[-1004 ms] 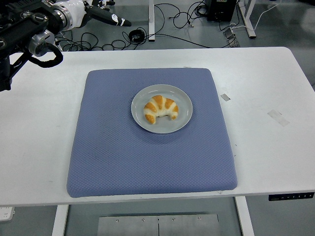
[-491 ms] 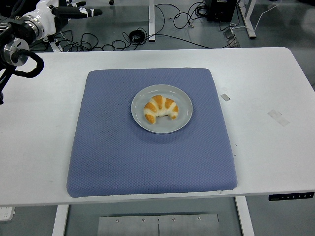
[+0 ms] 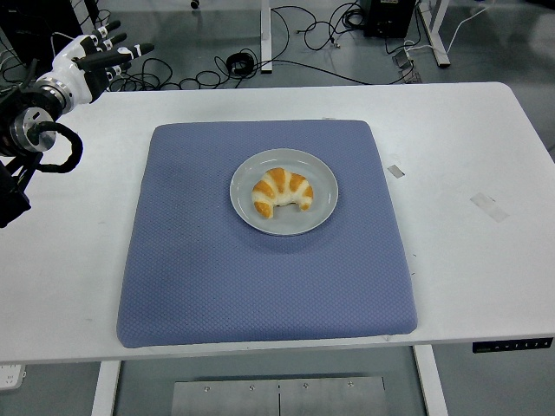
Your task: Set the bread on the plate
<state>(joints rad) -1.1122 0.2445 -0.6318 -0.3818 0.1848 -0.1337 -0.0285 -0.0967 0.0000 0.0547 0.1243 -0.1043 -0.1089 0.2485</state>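
The white counter (image 3: 468, 260) had a blue mat (image 3: 217, 277) covering most of its middle, cables lying on the floor behind it. The bread (image 3: 282, 192), a croissant, sat right in the middle of the grey plate (image 3: 323, 217), which was on the mat a bit toward the far edge. The left hand (image 3: 95, 59) was way off at the counter's far left corner, fingers (image 3: 130, 51) spread and holding nothing, well apart from the bread.
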